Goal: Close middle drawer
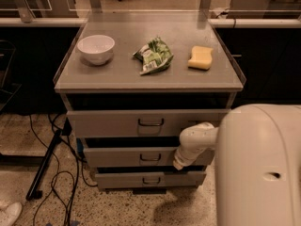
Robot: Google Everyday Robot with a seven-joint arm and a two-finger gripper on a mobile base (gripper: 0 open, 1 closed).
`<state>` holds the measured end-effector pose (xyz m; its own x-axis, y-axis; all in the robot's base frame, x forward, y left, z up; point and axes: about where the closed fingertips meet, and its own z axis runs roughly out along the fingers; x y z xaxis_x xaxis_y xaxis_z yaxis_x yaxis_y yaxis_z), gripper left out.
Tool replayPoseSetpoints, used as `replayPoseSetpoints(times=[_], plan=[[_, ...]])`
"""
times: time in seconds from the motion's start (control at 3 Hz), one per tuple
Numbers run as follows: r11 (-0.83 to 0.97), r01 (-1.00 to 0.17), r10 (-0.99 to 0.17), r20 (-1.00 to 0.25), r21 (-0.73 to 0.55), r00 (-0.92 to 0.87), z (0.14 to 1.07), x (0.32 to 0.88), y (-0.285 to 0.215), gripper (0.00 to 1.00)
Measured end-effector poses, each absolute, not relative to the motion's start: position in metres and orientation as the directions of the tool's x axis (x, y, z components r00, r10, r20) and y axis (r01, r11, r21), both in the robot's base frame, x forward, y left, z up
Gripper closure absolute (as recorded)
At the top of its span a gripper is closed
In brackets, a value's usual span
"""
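Observation:
The middle drawer [122, 156] is the second of three grey drawers in the cabinet, with a small dark loop handle [150, 157] at its centre. It stands a little way out, with a dark gap above its front. My gripper [181, 163] is at the end of the white arm, just off the right part of this drawer's front. The top drawer [108, 122] also stands out, further than the middle one. The lowest drawer [117, 179] sits below.
On the cabinet top [117, 74] lie a white bowl [96, 48], a green snack bag [153, 55] and a yellow sponge [201, 58]. Black cables and a stand leg [44, 166] lie on the floor at the left. My white arm body [258, 166] fills the lower right.

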<state>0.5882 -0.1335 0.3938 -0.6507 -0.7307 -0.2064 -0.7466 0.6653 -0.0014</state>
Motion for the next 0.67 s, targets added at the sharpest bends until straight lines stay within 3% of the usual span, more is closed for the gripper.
replayPoseSetpoints(times=[0.67], plan=[[0.693,-0.708,-0.698,-0.119,0.135,-0.706,0.445,0.487,-0.23,1.0]])
